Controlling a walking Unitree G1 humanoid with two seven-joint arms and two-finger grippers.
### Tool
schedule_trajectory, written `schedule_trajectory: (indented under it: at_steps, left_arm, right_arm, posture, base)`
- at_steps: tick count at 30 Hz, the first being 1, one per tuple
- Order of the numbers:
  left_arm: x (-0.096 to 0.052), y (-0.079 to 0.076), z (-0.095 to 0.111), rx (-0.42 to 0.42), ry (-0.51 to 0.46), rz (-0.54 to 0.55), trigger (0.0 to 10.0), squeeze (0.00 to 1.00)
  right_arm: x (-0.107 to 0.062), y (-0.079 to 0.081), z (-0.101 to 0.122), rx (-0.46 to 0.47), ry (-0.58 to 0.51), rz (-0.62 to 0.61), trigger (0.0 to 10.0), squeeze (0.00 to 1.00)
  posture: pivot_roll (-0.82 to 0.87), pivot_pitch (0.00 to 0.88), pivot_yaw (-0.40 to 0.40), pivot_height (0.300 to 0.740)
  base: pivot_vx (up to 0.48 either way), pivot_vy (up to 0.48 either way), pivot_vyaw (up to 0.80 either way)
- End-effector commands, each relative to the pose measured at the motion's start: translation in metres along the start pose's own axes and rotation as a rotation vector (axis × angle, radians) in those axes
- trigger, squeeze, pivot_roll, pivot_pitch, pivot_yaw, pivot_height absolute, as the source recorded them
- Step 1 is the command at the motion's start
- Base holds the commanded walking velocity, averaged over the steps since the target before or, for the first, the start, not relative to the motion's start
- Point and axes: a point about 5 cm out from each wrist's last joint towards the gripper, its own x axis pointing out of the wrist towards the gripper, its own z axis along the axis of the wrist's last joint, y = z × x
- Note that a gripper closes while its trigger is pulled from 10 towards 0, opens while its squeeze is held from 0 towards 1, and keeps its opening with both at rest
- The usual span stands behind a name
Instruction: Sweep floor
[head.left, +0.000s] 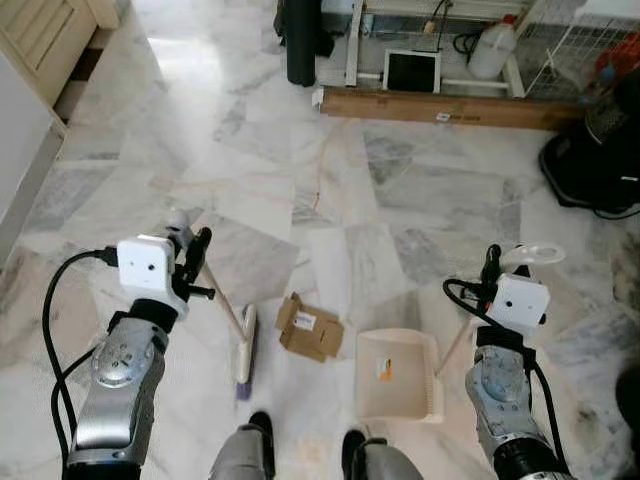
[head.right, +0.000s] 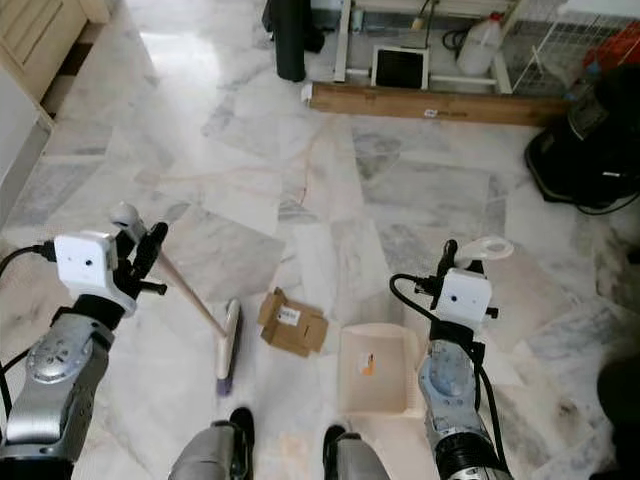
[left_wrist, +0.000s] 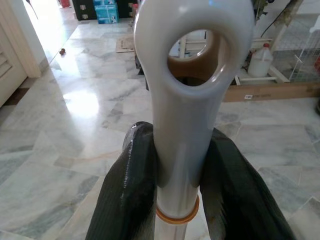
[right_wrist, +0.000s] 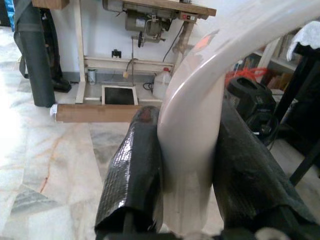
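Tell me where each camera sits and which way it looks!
Left eye: on the head, looking down at the floor; both arms, feet, broom, dustpan, cardboard.
Right eye: beside it, same scene.
Left wrist: along the left pincer, shut on the broom handle.
Right wrist: along the right pincer, shut on the dustpan handle.
Both wrists share the long cardboard box.

floor (head.left: 400, 200): white-grey veined marble | broom (head.left: 244, 352): white, purple bristles | dustpan (head.left: 398, 375): cream | cardboard (head.left: 309, 327): brown

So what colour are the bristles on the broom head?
Purple, on the broom head, clearest in the left eye view.
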Motion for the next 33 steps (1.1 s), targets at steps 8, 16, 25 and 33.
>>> schedule_trajectory:
  at_steps: [8,16,25,33]
  left_arm:
    - [0.026,-0.009,0.000,-0.079,-0.021,-0.065,10.0,0.00]
    - [0.037,-0.027,-0.003,-0.169,0.000,-0.141,10.0,0.00]
    - [0.039,-0.027,-0.007,-0.304,0.051,-0.190,10.0,0.00]
    - [0.043,-0.031,-0.003,-0.359,0.054,-0.238,10.0,0.00]
  right_arm:
    - [-0.012,0.003,-0.009,-0.007,0.029,0.020,10.0,0.00]
    - [-0.012,-0.003,-0.008,-0.018,0.023,0.011,10.0,0.00]
    - [-0.010,-0.001,-0.010,-0.023,0.034,0.013,10.0,0.00]
    - [-0.007,0.001,-0.008,-0.020,0.033,0.015,10.0,0.00]
  posture:
    - [0.23,0.383,-0.009,0.740]
    - [0.21,0.384,-0.009,0.740]
    - [0.22,0.375,-0.010,0.740]
    - [0.22,0.363,-0.008,0.740]
  base:
    - [0.000,0.000,0.00]
    - [0.000,0.000,0.00]
    - [0.000,0.000,0.00]
    - [0.000,0.000,0.00]
